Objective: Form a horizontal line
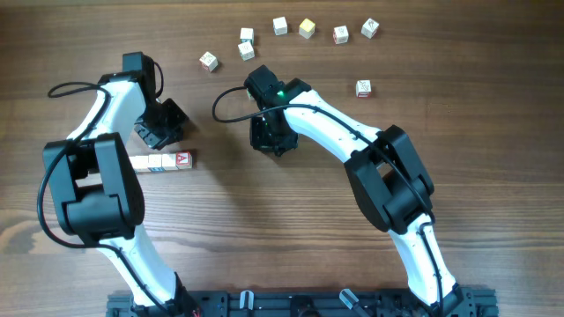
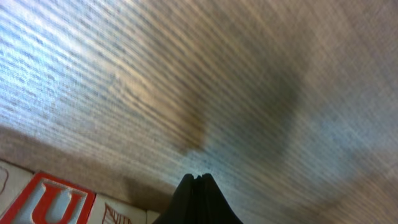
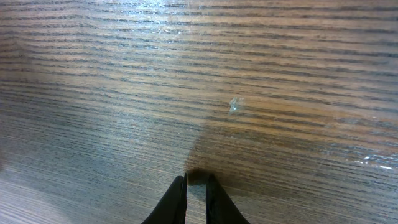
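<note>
My left jaws are shut and empty just beyond the horizontal line (image 1: pixel 161 161) near the surface's left edge, likely to nudge it straight; my right jaws, all but closed on nothing, hang mid-surface, short of the loose cubes (image 1: pixel 306 28) by the far edge.

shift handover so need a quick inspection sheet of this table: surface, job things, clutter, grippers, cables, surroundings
surface: wooden table, bare grain, no spills seen
job's things: line of cubes touching side by side, red A on its right end, left end under the left arm
clutter: eight loose cubes scattered toward the far edge
grippers: left gripper shut, empty, beside the line; right gripper nearly shut, empty
cables: black cable looped beside each arm
surroundings: black rail at the near edge
</note>
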Action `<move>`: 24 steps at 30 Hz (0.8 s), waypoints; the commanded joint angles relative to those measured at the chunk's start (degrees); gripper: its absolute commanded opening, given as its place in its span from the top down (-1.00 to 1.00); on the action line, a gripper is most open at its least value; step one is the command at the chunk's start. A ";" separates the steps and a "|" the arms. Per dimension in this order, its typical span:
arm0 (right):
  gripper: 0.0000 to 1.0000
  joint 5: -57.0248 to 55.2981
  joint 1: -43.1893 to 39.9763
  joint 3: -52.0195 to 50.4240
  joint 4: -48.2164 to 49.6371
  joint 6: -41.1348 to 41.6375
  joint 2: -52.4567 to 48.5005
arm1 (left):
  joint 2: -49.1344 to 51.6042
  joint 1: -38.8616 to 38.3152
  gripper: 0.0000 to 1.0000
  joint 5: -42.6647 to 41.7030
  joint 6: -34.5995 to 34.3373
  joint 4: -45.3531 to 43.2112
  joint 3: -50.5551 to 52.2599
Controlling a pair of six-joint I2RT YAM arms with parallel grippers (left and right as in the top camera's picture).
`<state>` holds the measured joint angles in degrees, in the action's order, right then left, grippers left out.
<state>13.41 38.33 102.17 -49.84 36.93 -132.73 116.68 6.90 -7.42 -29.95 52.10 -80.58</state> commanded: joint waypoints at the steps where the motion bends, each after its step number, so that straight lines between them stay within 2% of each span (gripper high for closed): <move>1: 0.73 -6.12 -0.28 -1.70 -0.28 -0.96 -3.23 | 0.68 0.07 0.92 -1.31 -0.50 1.60 0.00; 9: 0.73 -6.12 -0.28 -1.70 -0.28 -0.96 -3.23 | 0.68 0.07 0.92 -1.29 -0.35 2.75 0.00; 13: 0.73 -6.12 -0.28 -1.70 -0.28 -0.96 -3.23 | 0.68 0.07 0.92 -1.70 -1.05 -1.07 0.00; 15: 0.73 -6.12 -0.28 -1.70 -0.28 -0.94 -3.23 | 0.68 0.07 0.92 -4.31 -1.49 -4.11 0.00; 17: 0.91 -6.16 -0.28 -1.70 -0.31 -0.96 -3.23 | 0.68 0.07 0.92 -8.76 -2.08 -7.30 0.00; 20: 0.91 -6.12 -0.63 -1.70 -0.42 -0.61 -3.23 | 0.68 0.04 0.92 -12.92 -1.68 -7.93 0.00; 24: 0.91 -6.12 -2.47 -1.70 -0.57 2.47 -3.23 | 0.68 -0.72 0.92 -17.07 5.38 -4.72 0.00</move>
<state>12.56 38.09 102.17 -49.89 36.84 -132.73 116.68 6.85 -18.15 -29.80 45.50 -80.55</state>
